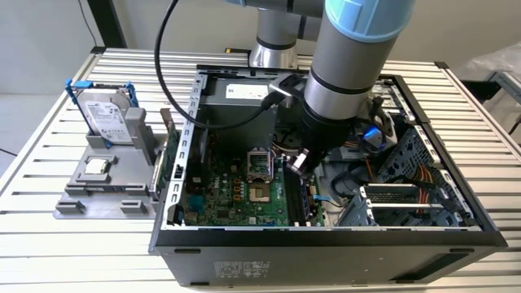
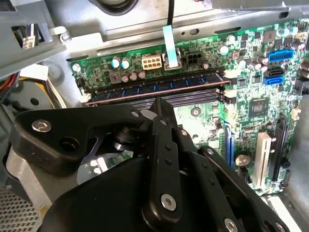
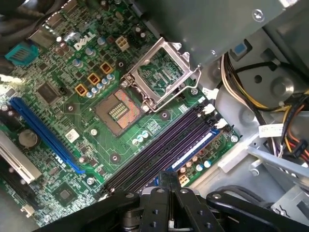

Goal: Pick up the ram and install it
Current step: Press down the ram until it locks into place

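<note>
The ram (image 2: 154, 88) is a long dark stick with blue-labelled chips. It stands on edge in the outermost memory slot of the green motherboard (image 1: 232, 198), inside the open computer case. In the first wrist view the ram (image 3: 193, 149) runs along the purple and black slots. My gripper (image 1: 297, 163) is down inside the case, right over those slots. Its black fingers (image 2: 161, 121) are shut together with nothing between them. Their tip is at the ram's upper edge, about mid-length; I cannot tell whether it touches.
The empty processor socket (image 3: 118, 110) with its raised metal frame (image 3: 161, 72) lies beside the slots. Cable bundles (image 1: 423, 177) and a drive cage (image 1: 391, 204) fill the case's right side in the exterior view. On the exterior view's left, a grey holder (image 1: 102, 195) carries a hard drive (image 1: 106, 116) and a small processor (image 1: 97, 165).
</note>
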Robot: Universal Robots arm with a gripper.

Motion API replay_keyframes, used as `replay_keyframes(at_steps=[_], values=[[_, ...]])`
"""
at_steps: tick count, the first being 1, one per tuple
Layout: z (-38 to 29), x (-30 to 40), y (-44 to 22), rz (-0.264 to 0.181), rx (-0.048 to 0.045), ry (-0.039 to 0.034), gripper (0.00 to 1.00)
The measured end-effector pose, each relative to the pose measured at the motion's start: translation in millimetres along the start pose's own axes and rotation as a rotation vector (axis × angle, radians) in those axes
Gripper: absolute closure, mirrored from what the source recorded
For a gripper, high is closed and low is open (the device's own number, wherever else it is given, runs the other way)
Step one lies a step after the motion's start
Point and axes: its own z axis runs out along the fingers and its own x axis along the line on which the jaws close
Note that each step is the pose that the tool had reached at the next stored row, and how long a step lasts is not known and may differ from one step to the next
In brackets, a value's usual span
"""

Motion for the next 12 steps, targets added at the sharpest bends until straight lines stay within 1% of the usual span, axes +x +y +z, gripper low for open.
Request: replay_keyframes(at_steps=[7, 12], values=[[0.0, -0.5, 0.4, -0.072, -0.0023, 0.0008, 1.00], [0.0, -1.0, 0.8, -0.109, -0.0034, 0.0014, 1.00]])
